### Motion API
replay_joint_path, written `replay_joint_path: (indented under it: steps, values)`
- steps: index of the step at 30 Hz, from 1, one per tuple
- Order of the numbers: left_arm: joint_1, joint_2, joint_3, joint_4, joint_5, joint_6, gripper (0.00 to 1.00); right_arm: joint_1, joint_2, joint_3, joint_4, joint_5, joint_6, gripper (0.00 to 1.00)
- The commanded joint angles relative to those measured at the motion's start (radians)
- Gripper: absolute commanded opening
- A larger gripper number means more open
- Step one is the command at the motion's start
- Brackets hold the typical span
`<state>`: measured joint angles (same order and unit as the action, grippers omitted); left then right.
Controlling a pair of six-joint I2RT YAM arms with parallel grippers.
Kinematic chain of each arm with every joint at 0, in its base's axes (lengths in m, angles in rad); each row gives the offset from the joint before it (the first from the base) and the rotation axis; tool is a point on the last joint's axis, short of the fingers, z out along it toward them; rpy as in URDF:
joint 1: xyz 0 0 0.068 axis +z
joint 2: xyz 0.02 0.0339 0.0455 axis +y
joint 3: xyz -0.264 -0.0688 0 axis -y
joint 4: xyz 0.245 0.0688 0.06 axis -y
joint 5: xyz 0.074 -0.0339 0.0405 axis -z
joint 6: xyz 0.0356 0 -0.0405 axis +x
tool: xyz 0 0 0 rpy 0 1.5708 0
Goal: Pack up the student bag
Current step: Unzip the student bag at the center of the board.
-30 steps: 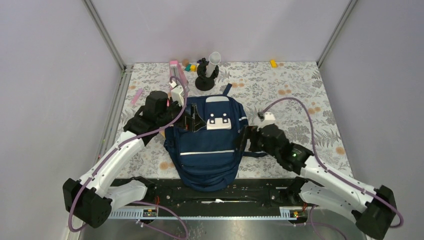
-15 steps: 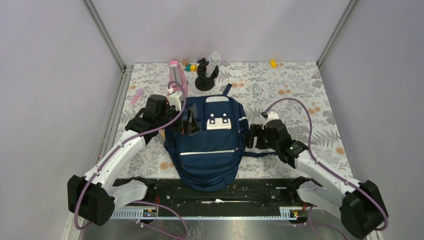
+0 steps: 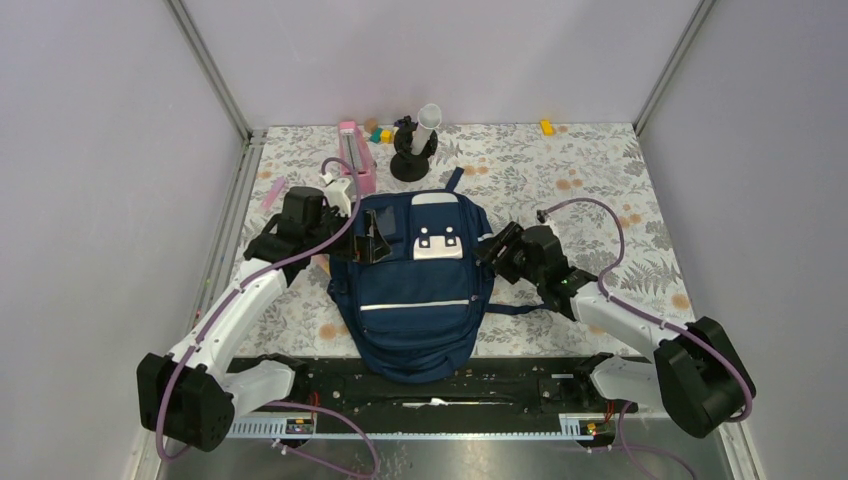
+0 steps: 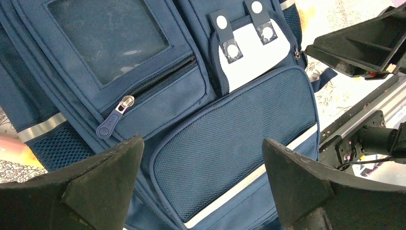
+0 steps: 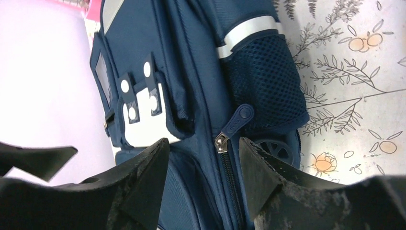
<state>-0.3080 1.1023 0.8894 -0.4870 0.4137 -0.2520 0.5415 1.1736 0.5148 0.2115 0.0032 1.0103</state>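
No text, label, brand, number or sign can be read in any view; surfaces checked: student bag (image 3: pixel 415 300) front patch, window pocket, light stripe; zipper pull (image 5: pixel 238 120) by the side mesh pocket and zipper pull (image 4: pixel 111 123) under the window pocket: any marking on them is too small to tell.

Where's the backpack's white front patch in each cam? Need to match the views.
Top external: the white front patch sits mid-picture, on the upper front of the backpack.
Left wrist: upper right of centre, above the mesh pocket.
Right wrist: left of centre, slightly tilted.
Shared landmark: the two navy snap tabs lapping over the patch.
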Motion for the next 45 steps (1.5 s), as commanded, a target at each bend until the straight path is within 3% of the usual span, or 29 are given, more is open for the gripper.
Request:
replay_joint_path:
  steps: [1, 10, 20, 27, 35, 40, 45]
  values:
    - [0.01, -0.029, 0.0, 0.002, -0.036, 0.023, 0.99, 0.01, 0.019, -0.002, 0.054, 0.092, 0.186, 0.61]
    - [0.014, -0.05, -0.006, -0.002, -0.042, 0.026, 0.99, 0.023, 0.068, -0.003, 0.066, 0.109, 0.3, 0.56]
    - [0.014, -0.056, -0.007, -0.001, -0.015, 0.024, 0.99, 0.045, 0.115, -0.008, 0.056, 0.179, 0.325, 0.56]
    - [0.009, -0.101, -0.034, 0.024, 0.022, 0.036, 0.99, 0.046, 0.184, 0.003, 0.109, 0.209, 0.361, 0.51]
    - [-0.048, -0.12, -0.042, 0.028, -0.013, 0.071, 0.99, 0.045, 0.181, -0.012, 0.159, 0.239, 0.373, 0.16]
    - [-0.122, -0.105, -0.037, 0.024, -0.066, 0.093, 0.99, 0.05, 0.11, -0.056, 0.145, 0.277, 0.327, 0.11]
    - [-0.281, -0.094, -0.03, 0.024, -0.136, 0.158, 0.99, 0.061, 0.078, -0.1, 0.173, 0.299, 0.224, 0.11]
